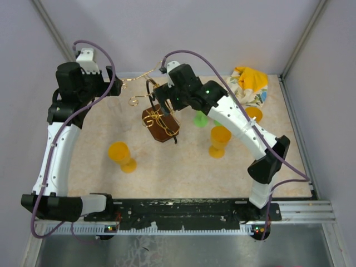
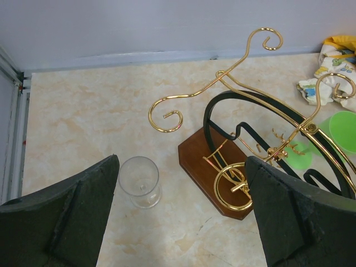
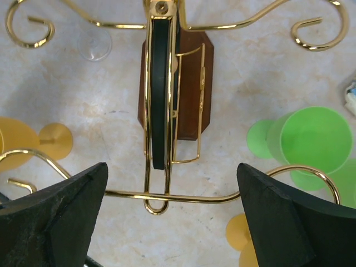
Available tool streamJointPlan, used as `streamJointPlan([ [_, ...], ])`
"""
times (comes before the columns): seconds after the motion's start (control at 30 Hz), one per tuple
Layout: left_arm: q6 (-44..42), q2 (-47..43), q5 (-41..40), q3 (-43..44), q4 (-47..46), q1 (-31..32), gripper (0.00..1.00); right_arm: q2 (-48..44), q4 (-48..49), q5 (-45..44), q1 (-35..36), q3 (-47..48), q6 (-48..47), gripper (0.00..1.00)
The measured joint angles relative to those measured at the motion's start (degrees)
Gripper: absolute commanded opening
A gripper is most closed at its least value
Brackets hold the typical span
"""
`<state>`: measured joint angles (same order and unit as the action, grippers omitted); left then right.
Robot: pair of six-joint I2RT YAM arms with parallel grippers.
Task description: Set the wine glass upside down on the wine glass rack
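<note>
Your left end effector (image 2: 182, 161) gapes empty over the wine glass (image 2: 139, 179) beside the rack (image 2: 196, 162); your right end effector (image 3: 171, 166) likewise, above the rack.

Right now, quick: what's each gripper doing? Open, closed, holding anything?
Left gripper: open, holding nothing; the wine glass is below it.
Right gripper: open, holding nothing; it is over the wine glass rack.

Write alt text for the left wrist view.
A clear wine glass stands on the table, close beside one finger of the open, empty left gripper. Right of it stands the gold wire rack on a brown base, a green goblet and cloth behind.
</note>
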<state>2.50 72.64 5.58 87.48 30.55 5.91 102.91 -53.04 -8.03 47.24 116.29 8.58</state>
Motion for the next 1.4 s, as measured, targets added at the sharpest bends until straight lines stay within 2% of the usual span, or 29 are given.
streamJointPlan([
  [0.3, -0.5, 0.0, 0.4, 0.0, 0.0, 0.0, 1.0, -4.5, 3.8, -4.4, -2.6, 0.8, -1.1, 0.99],
  [0.57, -1.1, 0.0, 0.7, 0.0, 0.1, 0.0, 1.0, -5.7, 5.0, -2.2, -19.9, 1.1, -0.9, 0.95],
  [0.67, -1.2, 0.0, 0.7, 0.0, 0.1, 0.0, 1.0, -5.7, 5.2, -2.1, -24.3, 0.4, -1.4, 0.94],
  [0.9, -1.4, 0.1, 0.4, 0.0, 0.5, 0.0, 1.0, -5.7, 5.4, -0.5, -25.9, -4.9, -2.6, 0.9],
  [1.4, -2.4, 4.0, -8.7, -0.1, 5.7, -1.5, 1.0, -5.7, 5.1, 2.2, -26.1, -4.8, -3.5, 0.89],
])
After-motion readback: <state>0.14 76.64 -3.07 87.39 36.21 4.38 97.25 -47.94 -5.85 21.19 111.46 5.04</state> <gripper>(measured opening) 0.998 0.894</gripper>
